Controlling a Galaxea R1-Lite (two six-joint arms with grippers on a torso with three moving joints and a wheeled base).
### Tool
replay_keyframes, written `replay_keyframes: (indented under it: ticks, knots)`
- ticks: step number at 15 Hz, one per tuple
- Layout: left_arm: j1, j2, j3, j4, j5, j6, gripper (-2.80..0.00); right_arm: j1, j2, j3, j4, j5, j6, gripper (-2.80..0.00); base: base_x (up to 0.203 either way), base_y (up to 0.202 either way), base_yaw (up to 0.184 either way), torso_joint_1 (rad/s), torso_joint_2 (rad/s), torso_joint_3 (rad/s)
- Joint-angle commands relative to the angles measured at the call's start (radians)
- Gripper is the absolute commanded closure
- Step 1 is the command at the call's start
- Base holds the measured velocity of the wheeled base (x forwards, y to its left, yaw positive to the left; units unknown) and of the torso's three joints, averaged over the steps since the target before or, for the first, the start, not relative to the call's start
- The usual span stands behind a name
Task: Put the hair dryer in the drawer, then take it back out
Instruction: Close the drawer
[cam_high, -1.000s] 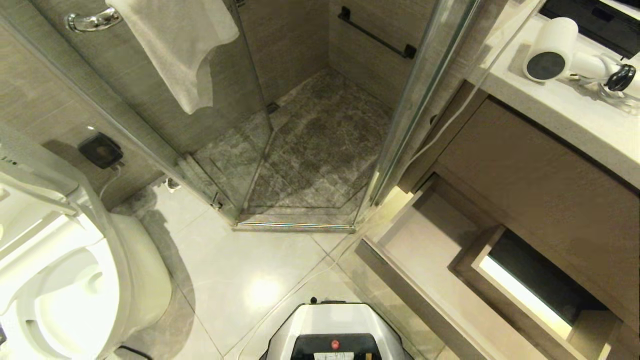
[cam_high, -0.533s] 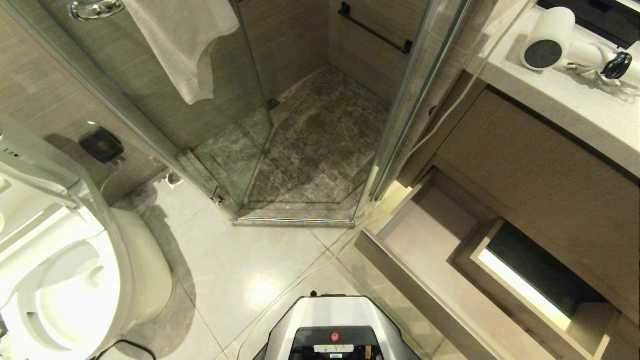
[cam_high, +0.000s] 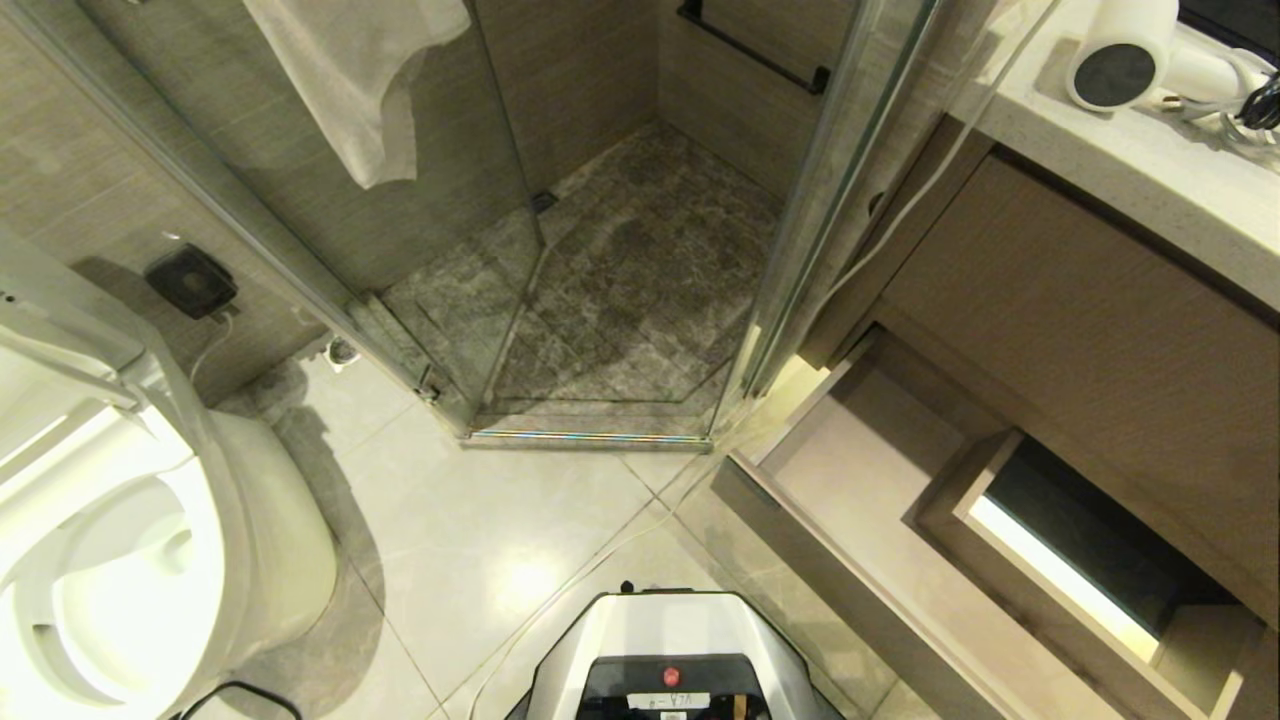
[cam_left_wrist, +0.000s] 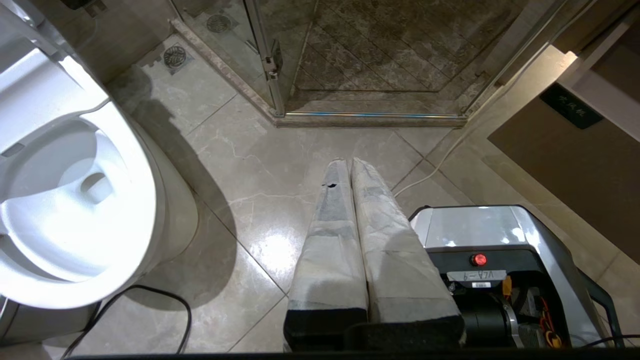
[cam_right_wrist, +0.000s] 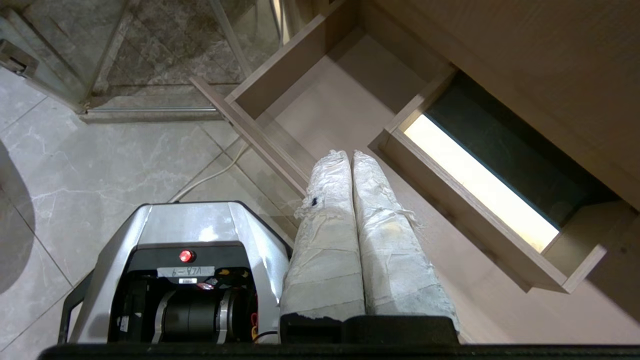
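A bathroom was seen from above by the robot's head camera. The white hair dryer (cam_high: 1125, 55) lay on the pale counter (cam_high: 1150, 190) at the upper right, its round dark grey end facing the camera and its handle and coiled white cord trailing toward the right edge. Nothing was touching it.

Below the counter, the drawer (cam_high: 850, 480) stood pulled open, its pale floor bare. A narrower inner compartment (cam_high: 1060, 560) sat along the drawer's far side, with a bright lit strip on it.

Neither arm appeared in the head view. In the left wrist view, the left gripper (cam_left_wrist: 348, 161) pointed down at the tiled floor (cam_left_wrist: 260, 165) beside the toilet (cam_left_wrist: 70, 190), its two wrapped fingers pressed flat together and holding nothing. In the right wrist view, the right gripper (cam_right_wrist: 348, 153) hung above the front part of the open drawer, its two wrapped fingers likewise pressed together and holding nothing.

The robot's grey base (cam_high: 665, 640) showed at the bottom centre. A glass shower enclosure (cam_high: 600, 280) filled the middle, with a towel (cam_high: 365, 70) hanging at the upper left.
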Motion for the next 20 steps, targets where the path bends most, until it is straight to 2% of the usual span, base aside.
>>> replay_keyframes:
  ticks: [1, 6, 14, 20]
  knots:
    - [0.0, 0.002, 0.0, 0.0, 0.001, 0.0, 0.0, 0.0, 0.003, 0.0, 0.0, 0.0, 0.0, 0.0, 0.0, 0.0, 0.0, -0.208, 0.35, 0.134]
    - [0.0, 0.002, 0.0, 0.0, 0.0, 0.0, 0.0, 0.0, 0.003, 0.0, 0.0, 0.0, 0.0, 0.0, 0.0, 0.0, 0.0, -0.23, 0.37, 0.132]
    - [0.0, 0.002, 0.0, 0.0, 0.0, 0.0, 0.0, 0.0, 0.003, 0.0, -0.002, 0.0, 0.023, 0.0, 0.0, 0.0, 0.0, -0.337, 0.5, 0.158]
    - [0.0, 0.002, 0.0, 0.0, 0.0, 0.0, 0.0, 0.0, 0.003, 0.0, -0.002, 0.0, 0.026, 0.0, 0.0, 0.0, 0.0, -0.094, 0.41, 0.287]
